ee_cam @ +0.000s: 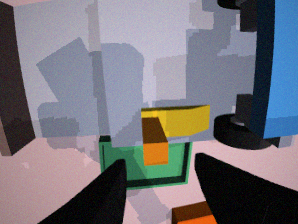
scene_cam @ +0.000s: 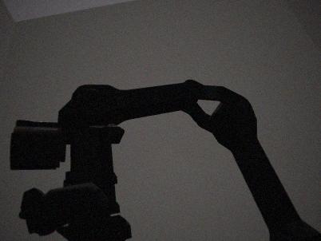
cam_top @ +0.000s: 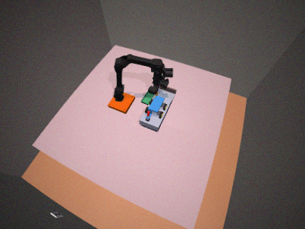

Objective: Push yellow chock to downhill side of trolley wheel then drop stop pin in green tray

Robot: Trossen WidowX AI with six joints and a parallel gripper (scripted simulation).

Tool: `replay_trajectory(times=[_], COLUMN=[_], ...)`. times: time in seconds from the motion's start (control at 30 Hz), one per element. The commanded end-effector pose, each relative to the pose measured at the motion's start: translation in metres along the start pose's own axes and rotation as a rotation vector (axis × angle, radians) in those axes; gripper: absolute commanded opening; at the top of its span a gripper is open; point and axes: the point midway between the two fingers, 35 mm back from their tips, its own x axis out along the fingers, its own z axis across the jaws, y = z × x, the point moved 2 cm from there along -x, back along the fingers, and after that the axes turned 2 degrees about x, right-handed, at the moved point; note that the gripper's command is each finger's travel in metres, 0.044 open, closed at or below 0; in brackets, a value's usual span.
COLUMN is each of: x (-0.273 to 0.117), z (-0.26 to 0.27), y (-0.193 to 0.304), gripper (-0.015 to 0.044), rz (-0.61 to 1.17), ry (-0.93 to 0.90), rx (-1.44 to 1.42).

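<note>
Standing moderately wide, the jaws held nothing; 1 yellow chock (cam_top: 156,94) (ee_cam: 187,121) sat near the blue trolley (cam_top: 156,104) (ee_cam: 284,70).
</note>
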Motion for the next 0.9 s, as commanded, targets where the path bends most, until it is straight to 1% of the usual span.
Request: replay_trajectory(times=[0.0, 0.2, 0.23, 0.33, 0.47, 0.53, 0.87], x=[-0.015, -0.029, -0.021, -0.021, -0.028, -0.032, -0.035], z=[0.001, 0.001, 0.001, 0.001, -0.019, -0.032, -0.068], y=[-0.001, -0.002, -0.001, -0.001, -0.009, -0.014, -0.027], gripper=[0.019, 0.019, 0.0216, 0.0295, 0.019, 0.019, 0.019], rz=[-0.007, -0.007, -0.002, -0.002, -0.034, -0.053, -0.05], ry=[0.001, 0.001, -0.001, -0.001, -0.008, -0.007, 0.054], rx=[0.002, 0.002, 0.0, 0.0, -0.022, -0.055, -0.413])
